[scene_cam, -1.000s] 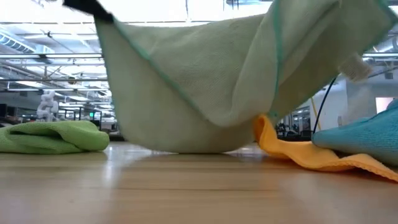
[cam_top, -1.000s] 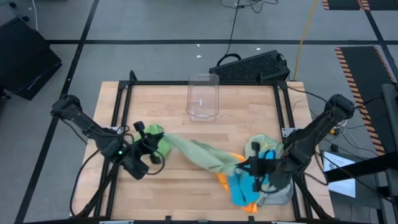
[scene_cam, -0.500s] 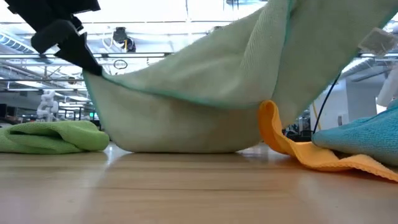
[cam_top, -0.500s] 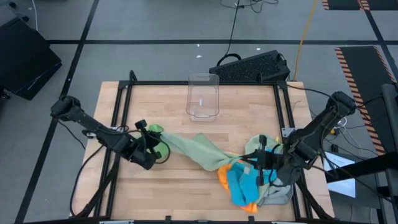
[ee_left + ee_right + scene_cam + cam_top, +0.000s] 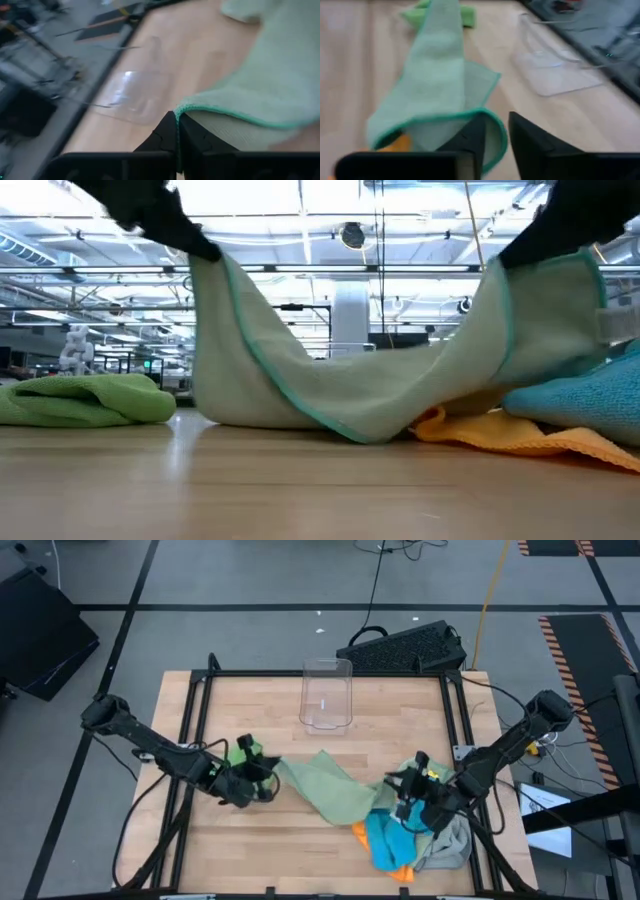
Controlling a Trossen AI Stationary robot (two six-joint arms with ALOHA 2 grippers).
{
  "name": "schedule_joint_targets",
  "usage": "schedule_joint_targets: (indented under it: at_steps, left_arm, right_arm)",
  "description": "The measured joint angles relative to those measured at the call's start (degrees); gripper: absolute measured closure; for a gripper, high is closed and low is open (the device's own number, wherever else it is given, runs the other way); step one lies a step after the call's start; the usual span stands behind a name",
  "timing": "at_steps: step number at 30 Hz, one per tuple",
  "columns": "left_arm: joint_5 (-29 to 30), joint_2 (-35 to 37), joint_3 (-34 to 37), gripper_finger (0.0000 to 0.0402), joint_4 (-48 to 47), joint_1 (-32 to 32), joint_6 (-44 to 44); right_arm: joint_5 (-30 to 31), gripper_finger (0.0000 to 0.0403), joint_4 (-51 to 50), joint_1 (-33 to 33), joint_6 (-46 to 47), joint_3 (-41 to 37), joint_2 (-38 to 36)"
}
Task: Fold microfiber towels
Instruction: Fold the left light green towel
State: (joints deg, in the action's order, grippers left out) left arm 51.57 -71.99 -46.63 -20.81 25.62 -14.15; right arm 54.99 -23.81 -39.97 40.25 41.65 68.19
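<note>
A sage green towel spans between my two grippers, its middle sagging onto the table. My left gripper is shut on its left corner. At its right corner my right gripper shows a gap between its fingers in the right wrist view. A folded bright green towel lies just beyond the left gripper. Blue, orange and light grey towels lie heaped at the near right. My left gripper pinches the sage towel's hemmed left corner between its two fingers, slanting down from the table's left. That end hangs raised and the cloth runs slack down to the table. My right gripper's fingers stand apart, and the towel's hemmed right corner lies against one finger. That end stays raised off the table.
A clear plastic bin stands at the far middle of the table. A black wedge-shaped case lies beyond the far edge. Black frame rails run along the table's left and right sides. Bare wood lies near the front edge.
Both grippers have come down; the left one has also moved toward the table's right. The sage towel, which hung high between them, now sags lower, with more of its middle lying on the table.
</note>
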Motion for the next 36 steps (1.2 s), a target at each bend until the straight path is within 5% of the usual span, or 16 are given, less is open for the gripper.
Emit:
schedule_joint_targets:
  at_steps: [6,9,15,22,27,36]
  left_arm:
    - [1.01,0.00,0.00,0.0398,0.23,-4.32,-3.26]
    - [0.37,0.00,0.02,0.0394,2.22,-5.40,-4.02]
    - [-6.54,0.00,0.02,0.0397,10.96,-5.46,1.63]
    - [-9.66,0.00,0.02,0.0388,13.63,-5.26,3.48]
    - [-9.68,0.00,0.02,0.0397,13.63,-5.31,4.83]
    - [-9.70,0.00,0.02,0.0397,13.48,-5.37,5.02]
  right_arm:
    - [-2.49,0.0239,6.19,1.01,-4.26,0.02,-0.38]
    - [-6.56,0.0236,9.10,0.99,-2.65,0.02,0.35]
    - [-15.03,0.0237,23.33,0.88,-16.96,0.21,11.96]
    - [-14.89,0.0232,21.69,0.83,-26.85,5.45,22.14]
    - [-19.04,0.0231,21.87,0.87,-33.75,7.12,24.65]
    - [-17.71,0.0231,21.82,2.67,-42.91,7.25,29.27]
